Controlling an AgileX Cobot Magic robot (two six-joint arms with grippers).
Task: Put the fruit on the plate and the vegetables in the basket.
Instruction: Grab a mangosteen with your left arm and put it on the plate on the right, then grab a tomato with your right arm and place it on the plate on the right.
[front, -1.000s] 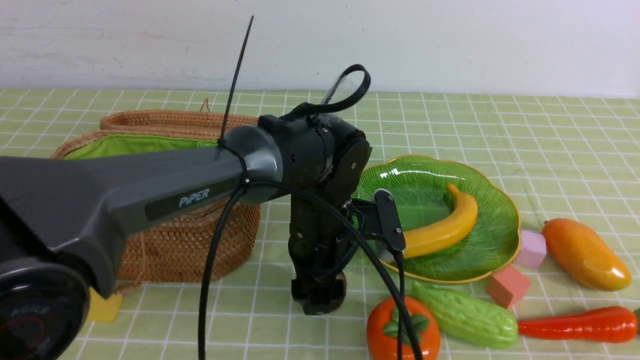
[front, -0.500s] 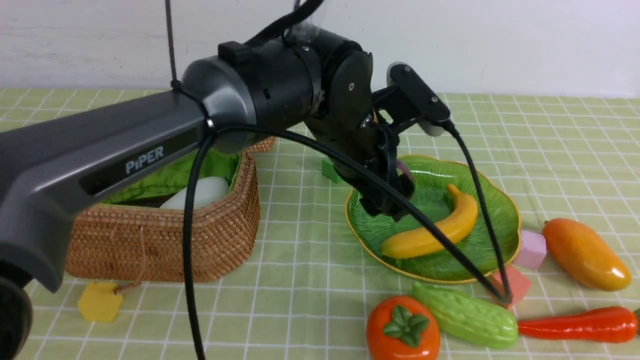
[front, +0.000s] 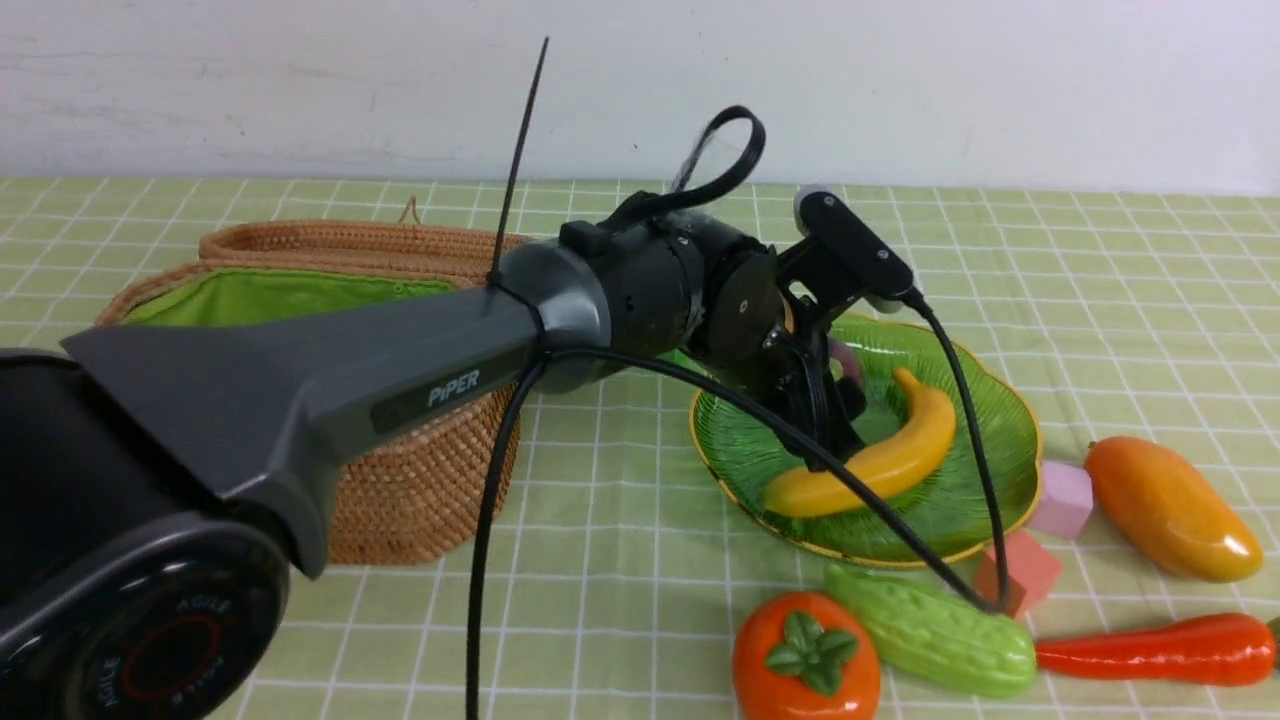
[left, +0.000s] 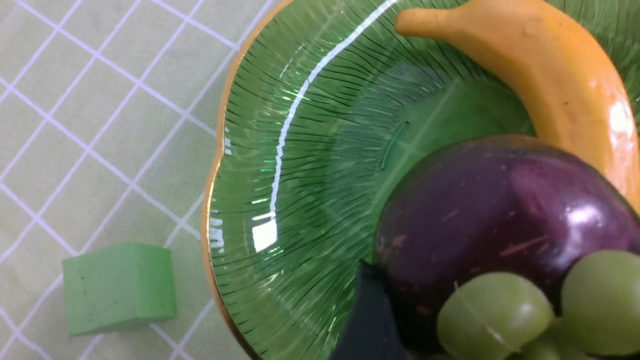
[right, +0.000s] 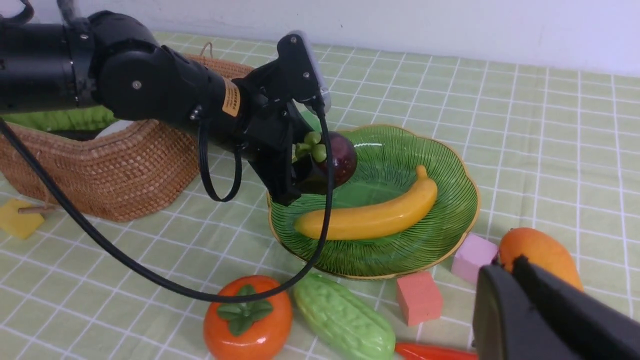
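While the mangosteen (right: 340, 160) sits over the green plate (right: 440, 220), on the side toward the basket, the left end effector (right: 305, 175) is clamped on it, with the green cap turned toward the wrist. Whether the purple fruit touches the dish I cannot tell. A banana (right: 370, 217) lies across the plate's middle, just beside the mangosteen and apart from the fingers.

The wicker basket (right: 125, 165) stands to the left of the plate, its green lining (right: 65, 120) showing. A sliver of something white (right: 111, 128) peeks over its rim, and the rest of the inside is hidden by the arm. A yellow cube (right: 17, 218) lies on the bench by the basket.

On the bench in front of the plate lie a persimmon (right: 247, 317), a bumpy gourd (right: 345, 320) and a red chili pepper. A mango (front: 1170, 508) rests to the right, with a pink cube (right: 472, 255) and a red cube (right: 419, 297) near the plate's rim. A green cube (left: 120, 287) sits behind the plate.

The right end effector (right: 505, 270) is high above the bench, with its fingers together and nothing between them.
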